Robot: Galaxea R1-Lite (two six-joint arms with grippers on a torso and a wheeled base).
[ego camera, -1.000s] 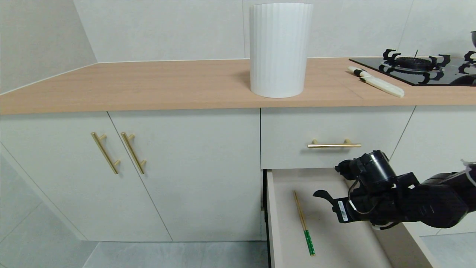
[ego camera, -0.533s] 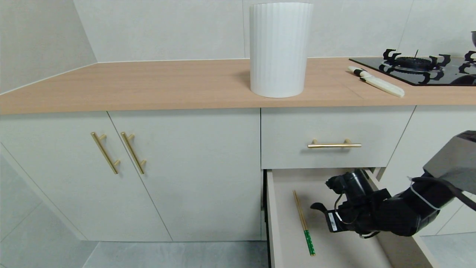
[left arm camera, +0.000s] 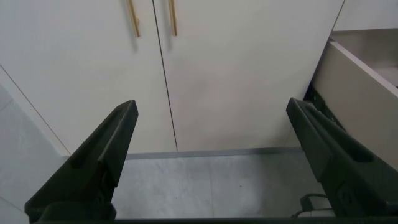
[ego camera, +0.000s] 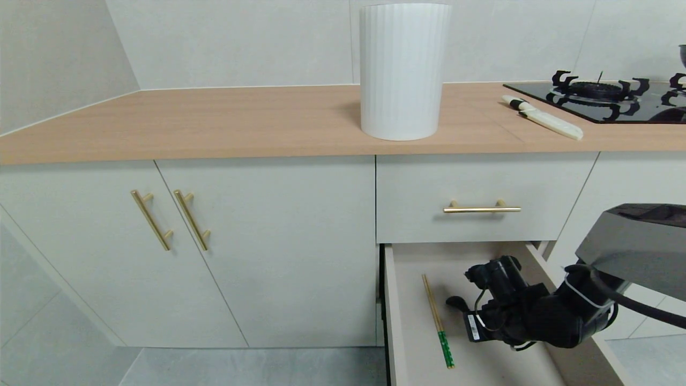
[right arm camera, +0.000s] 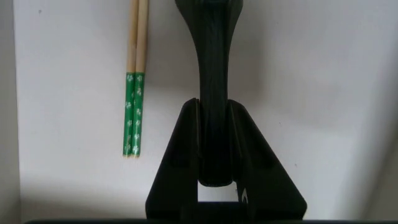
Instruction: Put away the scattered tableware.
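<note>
Descent over the last second puts the right gripper (ego camera: 477, 321), clamped on a black utensil (right arm camera: 213, 56), low inside the open drawer (ego camera: 461, 262) beside the chopsticks (ego camera: 437, 320), likely nearing release, while the left gripper (left arm camera: 211, 109) hangs spread wide and empty.

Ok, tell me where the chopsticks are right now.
In the head view the chopsticks lie flat on the floor of the open drawer, near its left wall, just left of the right hand.
</note>
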